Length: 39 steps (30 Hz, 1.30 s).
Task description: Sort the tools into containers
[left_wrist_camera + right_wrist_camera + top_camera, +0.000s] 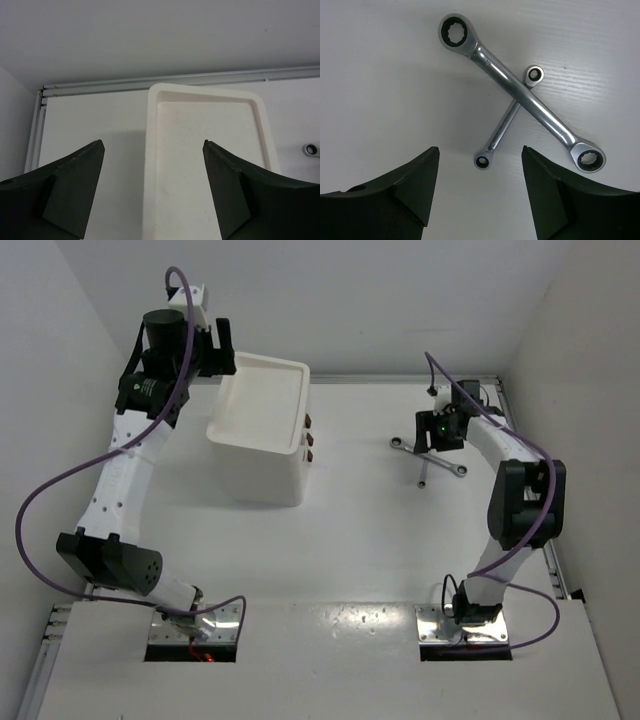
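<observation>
1. Two silver wrenches lie crossed on the white bench [360,540], on its right side toward the far edge. The larger wrench [520,92] rests on top of the smaller wrench [505,122], and the two touch where they cross.
2. Both wrenches carry a ring at each end. The larger one runs from far left to near right in the right wrist view, and the smaller one slants the other way beneath it.
3. The right hand [480,150] hangs directly over the pair with its jaws spread apart and nothing between them. It touches neither wrench.
4. The white drawer cabinet with a shallow, rimmed top stands upright on the bench, left of centre and toward the far edge, well apart from the wrenches.
5. Three small reddish pieces [308,440] show just beside the cabinet's right wall. They are too small to identify.
6. The left hand [154,145] hovers above the cabinet's far left corner with its jaws wide open, gripping nothing. Below it, the left wrist view shows the cabinet's rim and pale top.
7. A metal rail [200,80] runs along the far edge of the bench, against the white back wall.
</observation>
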Available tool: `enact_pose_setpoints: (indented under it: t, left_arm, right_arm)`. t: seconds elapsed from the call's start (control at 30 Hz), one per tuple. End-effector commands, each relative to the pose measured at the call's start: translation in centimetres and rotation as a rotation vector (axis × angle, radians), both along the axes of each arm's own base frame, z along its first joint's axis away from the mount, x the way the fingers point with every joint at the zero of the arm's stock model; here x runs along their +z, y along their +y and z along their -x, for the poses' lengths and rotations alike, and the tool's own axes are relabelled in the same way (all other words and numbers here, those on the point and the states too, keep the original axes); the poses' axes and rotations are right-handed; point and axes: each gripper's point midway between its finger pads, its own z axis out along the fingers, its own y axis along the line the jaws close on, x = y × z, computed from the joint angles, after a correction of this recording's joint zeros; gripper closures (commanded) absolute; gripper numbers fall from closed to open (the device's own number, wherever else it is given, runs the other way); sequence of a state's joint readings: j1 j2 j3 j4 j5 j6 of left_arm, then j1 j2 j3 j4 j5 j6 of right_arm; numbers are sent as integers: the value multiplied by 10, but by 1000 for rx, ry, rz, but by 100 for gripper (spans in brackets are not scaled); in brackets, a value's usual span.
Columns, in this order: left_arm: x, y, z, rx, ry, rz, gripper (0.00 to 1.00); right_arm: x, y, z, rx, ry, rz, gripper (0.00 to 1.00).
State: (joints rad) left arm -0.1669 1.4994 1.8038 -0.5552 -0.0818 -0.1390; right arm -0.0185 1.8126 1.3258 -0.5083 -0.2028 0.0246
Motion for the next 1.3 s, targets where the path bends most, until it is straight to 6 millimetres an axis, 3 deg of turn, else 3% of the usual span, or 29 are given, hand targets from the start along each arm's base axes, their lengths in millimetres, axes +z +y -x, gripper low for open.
enact_pose_setpoints:
  t: [0.0, 0.1, 0.13, 0.2, 0.37, 0.43, 0.6, 0.9, 1.27]
  left_arm:
    - [35, 14, 12, 52, -99, 9, 14]
    - [24, 14, 11, 50, -76, -6, 14]
    - [24, 14, 11, 47, -76, -19, 14]
    - [20, 15, 10, 45, -68, -30, 14]
    - [13, 21, 10, 54, -49, -31, 13]
    - [13, 21, 10, 54, -49, -31, 13]
    - [0, 25, 4, 63, -13, -38, 13]
    - [-5, 22, -1, 53, -2, -37, 13]
    - [-9, 21, -6, 56, 8, -30, 13]
  right_arm:
    - [-11, -5, -6, -51, 3, 6, 33]
    - [-10, -4, -16, 141, -17, 14, 30]
    - [0, 1, -26, 215, -47, 9, 30]
    - [-14, -13, -20, 325, 6, 43, 29]
    - [-14, -38, -33, 418, -29, 82, 29]
    - [-24, -44, -31, 465, 3, 94, 29]
    - [-39, -44, -19, 571, 66, 66, 29]
    - [-57, -45, -10, 617, 111, 87, 32]
    - [-88, -54, -23, 591, 150, 169, 34]
